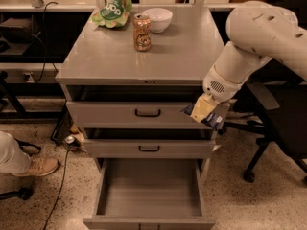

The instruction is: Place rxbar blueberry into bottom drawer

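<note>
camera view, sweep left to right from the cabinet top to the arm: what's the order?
green snack bag → can → white bowl → tool, in the air in front of the right end of the top drawer, shut on the rxbar blueberry.

The pale yellow end effector (203,110), by the right end of the grey top drawer (110,114), grips the navy rxbar blueberry (212,122). The bottom drawer (148,188) is grey, the bag (113,9) green, the bowl (157,18) white.

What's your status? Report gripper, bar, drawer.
Gripper at right front of cabinet, level with top drawer, fingers shut on rxbar blueberry. Bottom drawer open, lower and nearer the cabinet's middle. Middle drawer seen between them.
</note>
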Controlling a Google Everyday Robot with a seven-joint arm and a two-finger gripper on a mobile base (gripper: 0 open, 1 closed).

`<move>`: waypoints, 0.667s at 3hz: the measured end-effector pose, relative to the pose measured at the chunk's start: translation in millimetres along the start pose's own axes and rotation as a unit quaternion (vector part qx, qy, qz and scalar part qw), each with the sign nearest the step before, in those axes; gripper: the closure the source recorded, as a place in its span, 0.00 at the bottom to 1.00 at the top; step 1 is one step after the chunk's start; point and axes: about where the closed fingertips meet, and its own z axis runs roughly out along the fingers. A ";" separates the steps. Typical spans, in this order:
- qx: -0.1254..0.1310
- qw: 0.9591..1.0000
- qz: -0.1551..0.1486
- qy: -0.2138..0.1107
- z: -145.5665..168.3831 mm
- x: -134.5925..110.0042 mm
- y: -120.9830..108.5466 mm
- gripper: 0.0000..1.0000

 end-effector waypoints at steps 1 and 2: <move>-0.030 0.999 0.015 -0.016 47.2 9.8 -0.8 1.00; -0.055 0.998 0.021 -0.029 90.3 15.9 -0.5 1.00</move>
